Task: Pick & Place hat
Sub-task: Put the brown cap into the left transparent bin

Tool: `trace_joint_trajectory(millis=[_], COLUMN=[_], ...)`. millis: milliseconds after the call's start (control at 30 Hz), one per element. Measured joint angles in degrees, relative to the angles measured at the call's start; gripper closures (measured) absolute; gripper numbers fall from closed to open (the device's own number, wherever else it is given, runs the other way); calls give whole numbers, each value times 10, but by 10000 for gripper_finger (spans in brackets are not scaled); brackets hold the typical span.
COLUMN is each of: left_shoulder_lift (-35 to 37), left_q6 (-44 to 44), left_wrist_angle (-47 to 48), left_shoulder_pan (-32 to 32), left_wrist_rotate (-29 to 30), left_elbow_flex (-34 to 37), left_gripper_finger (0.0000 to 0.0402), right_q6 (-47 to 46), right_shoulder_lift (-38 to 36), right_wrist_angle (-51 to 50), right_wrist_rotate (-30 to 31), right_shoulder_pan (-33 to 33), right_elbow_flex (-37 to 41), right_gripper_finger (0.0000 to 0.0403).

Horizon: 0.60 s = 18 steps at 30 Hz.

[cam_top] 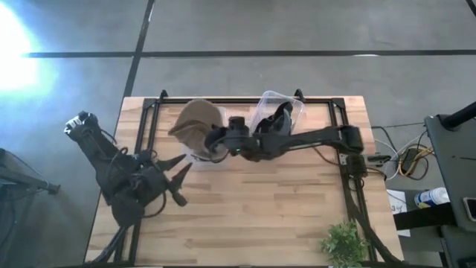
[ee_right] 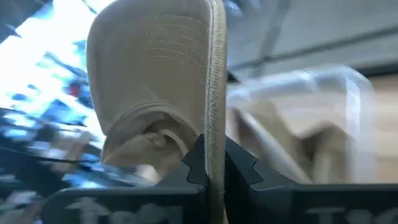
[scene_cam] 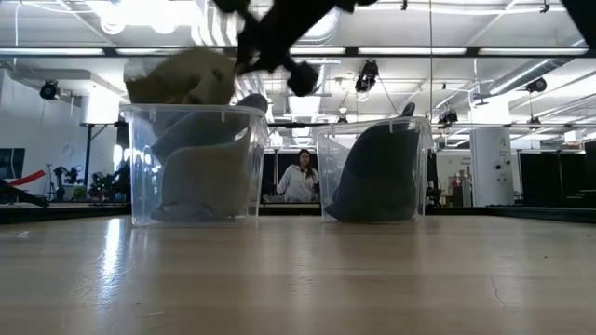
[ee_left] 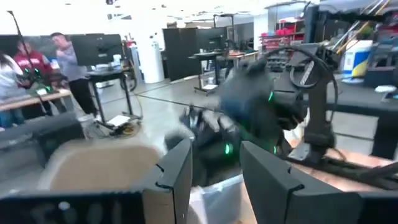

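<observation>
— Wooden table [cam_top: 245, 216] first; what stands on it?

— Two clear plastic bins at its far edge. Left bin [scene_cam: 191, 163] holds a grey hat; right bin [scene_cam: 375, 167] holds a dark one.

— And the arms?

— Two. The right arm reaches across above the left bin, its right gripper [ee_right: 208, 165] clamped on the brim of the tan hat [cam_top: 195, 125]. The left gripper [cam_top: 177, 173] waits near that bin on the table's left side, fingers spread apart.

— Describe the hat.

— Tan cloth cap with rows of stitching on the brim, held edge-on between the fingers [ee_right: 239, 165], raised over the left bin's rim.

— Anything smaller?

— One green plant [cam_top: 343, 242] at the table's near right corner, well apart from the left bin.
</observation>
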<state>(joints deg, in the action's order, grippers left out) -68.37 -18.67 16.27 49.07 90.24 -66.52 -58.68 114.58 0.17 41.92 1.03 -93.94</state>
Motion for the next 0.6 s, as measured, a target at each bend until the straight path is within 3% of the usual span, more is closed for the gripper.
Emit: trace_joint_trajectory(millis=[267,400,600], left_shoulder_lift=[7,9,21], left_q6=[6,6,-4], left_wrist_angle=[15,17,18], left_shoulder_pan=[-36,-51,-96], left_wrist_rotate=[-1,-2,-7], left_elbow_flex=[27,51,110], left_gripper_finger=[271,271,271], right_q6=[-126,-99,-11], right_shoulder_lift=[73,81,78], right_wrist_angle=[-254,-324,-331], right_wrist_rotate=[66,82,53], right_shoulder_pan=[-2,-4,-3], right_elbow_flex=[-71,-91,-102], right_gripper_finger=[377,359,349])
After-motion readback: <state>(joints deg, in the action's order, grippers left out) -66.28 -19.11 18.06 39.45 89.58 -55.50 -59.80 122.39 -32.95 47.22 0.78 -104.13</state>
